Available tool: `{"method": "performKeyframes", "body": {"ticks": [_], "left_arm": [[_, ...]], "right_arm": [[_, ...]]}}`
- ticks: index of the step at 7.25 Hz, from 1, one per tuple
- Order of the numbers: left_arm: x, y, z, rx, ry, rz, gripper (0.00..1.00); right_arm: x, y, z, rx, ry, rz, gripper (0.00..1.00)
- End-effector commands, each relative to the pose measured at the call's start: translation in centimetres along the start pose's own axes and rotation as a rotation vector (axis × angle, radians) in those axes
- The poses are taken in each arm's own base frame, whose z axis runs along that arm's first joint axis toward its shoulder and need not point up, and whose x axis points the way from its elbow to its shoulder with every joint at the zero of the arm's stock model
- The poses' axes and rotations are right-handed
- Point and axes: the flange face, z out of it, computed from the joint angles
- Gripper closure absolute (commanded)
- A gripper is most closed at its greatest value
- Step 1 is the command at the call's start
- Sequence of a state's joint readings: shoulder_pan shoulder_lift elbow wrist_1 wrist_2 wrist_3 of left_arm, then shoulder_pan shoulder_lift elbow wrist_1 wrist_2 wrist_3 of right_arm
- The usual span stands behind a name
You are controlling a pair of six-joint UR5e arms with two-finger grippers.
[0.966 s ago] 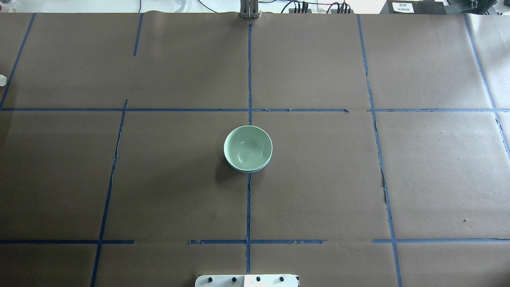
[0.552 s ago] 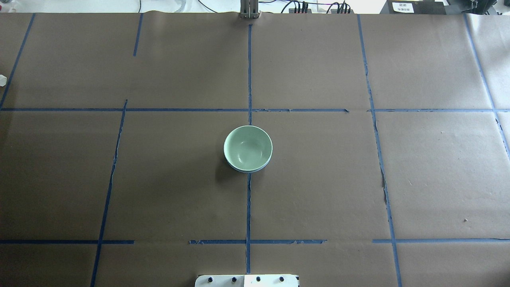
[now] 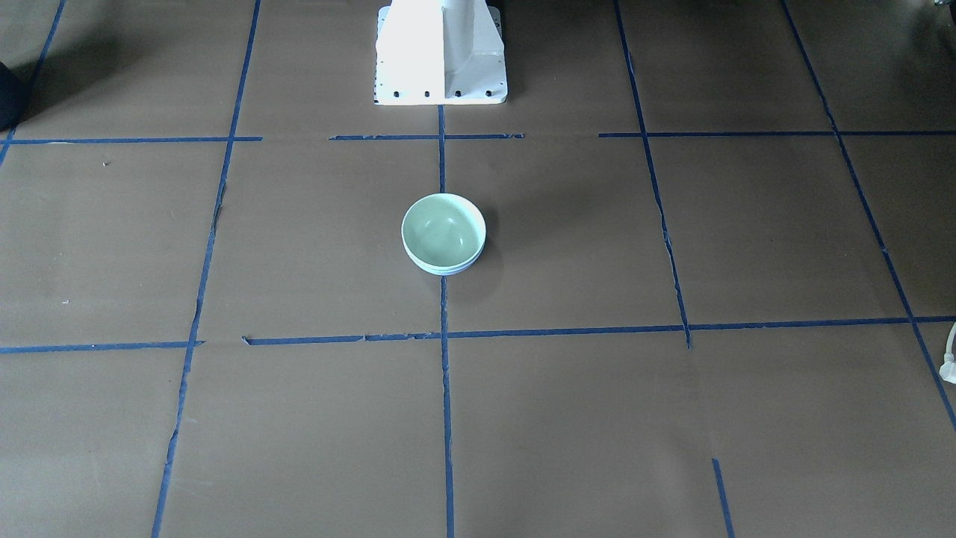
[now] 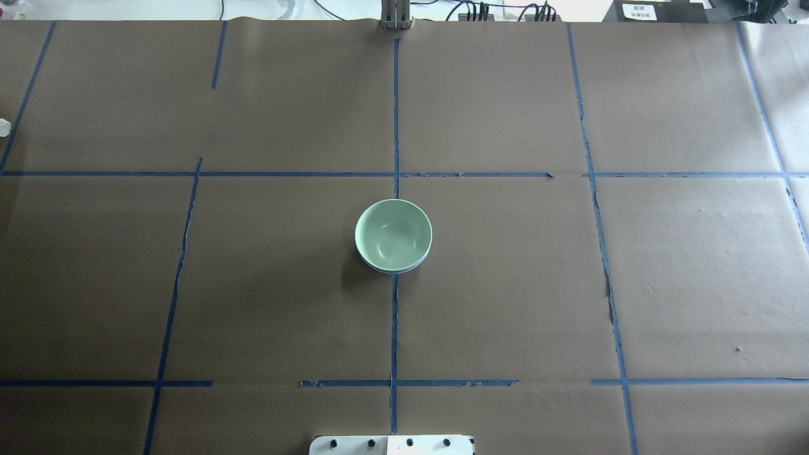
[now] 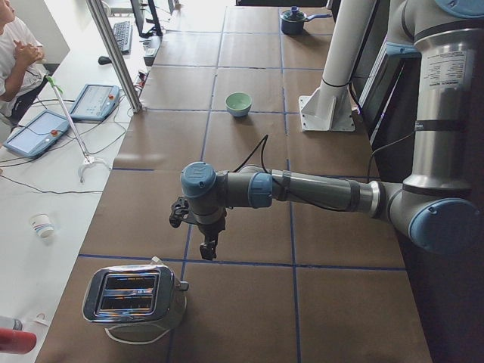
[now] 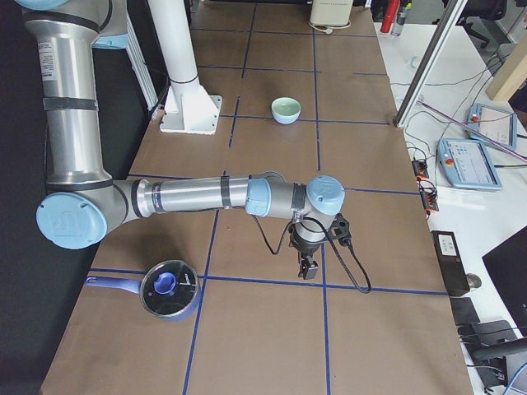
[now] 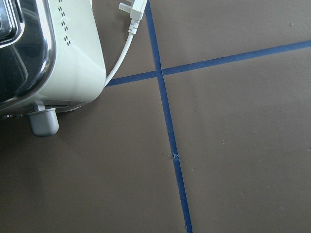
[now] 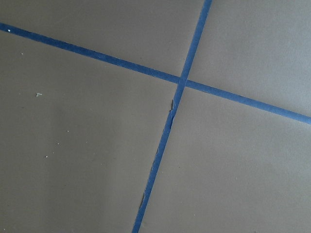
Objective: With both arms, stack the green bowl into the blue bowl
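Observation:
The green bowl (image 4: 393, 232) sits nested inside the blue bowl (image 4: 390, 270) at the table's centre; only a thin blue rim shows under it. The pair also shows in the front view, green bowl (image 3: 442, 226) over blue rim (image 3: 445, 270). Both arms are away from the bowls. My left gripper (image 5: 208, 246) hangs over the table near the toaster, seen only in the exterior left view. My right gripper (image 6: 309, 267) hangs over a tape line, seen only in the exterior right view. I cannot tell whether either is open or shut. The wrist views show no fingers.
A chrome and cream toaster (image 5: 134, 295) stands at the robot's left end, its white plug (image 7: 133, 9) beside it. A blue lidded pot (image 6: 169, 289) stands at the right end. The white pedestal (image 3: 441, 52) is at the robot's side. An operator sits past the far edge.

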State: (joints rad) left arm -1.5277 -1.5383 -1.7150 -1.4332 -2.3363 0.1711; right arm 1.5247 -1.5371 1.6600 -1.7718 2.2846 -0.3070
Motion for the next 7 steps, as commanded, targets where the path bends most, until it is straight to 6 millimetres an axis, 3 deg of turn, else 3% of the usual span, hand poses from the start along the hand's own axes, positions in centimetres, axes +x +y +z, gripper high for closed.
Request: {"method": "performKeyframes", "body": {"ticks": [1,2,3,6,7], "left_arm": [[-0.3,0.1,1.0,-0.001,0.109,-0.033,0.0],[-0.5,0.8,1.2,-0.004,0.105,-0.027,0.0],[-1.5,2.6,2.7,-0.02,0.116,-0.049,0.0],[-1.1,1.6,2.0,0.011,0.107,-0.024,0.0],[-1.6,1.7,2.4,0.003,0.104,-0.031,0.0]], "right_arm": [[-1.0,-0.4,-1.0,0.022,-0.004,-0.02,0.0],[-0.9,-0.8,-1.2,0.025,-0.004,-0.018,0.0],[-0.7,-0.3,-0.7,0.018,-0.01,-0.012,0.0],[-0.7,-0.2,-0.7,0.016,-0.007,-0.005,0.0],[-0.5,-0.3,-0.5,0.012,-0.004,0.084,0.0]]}}
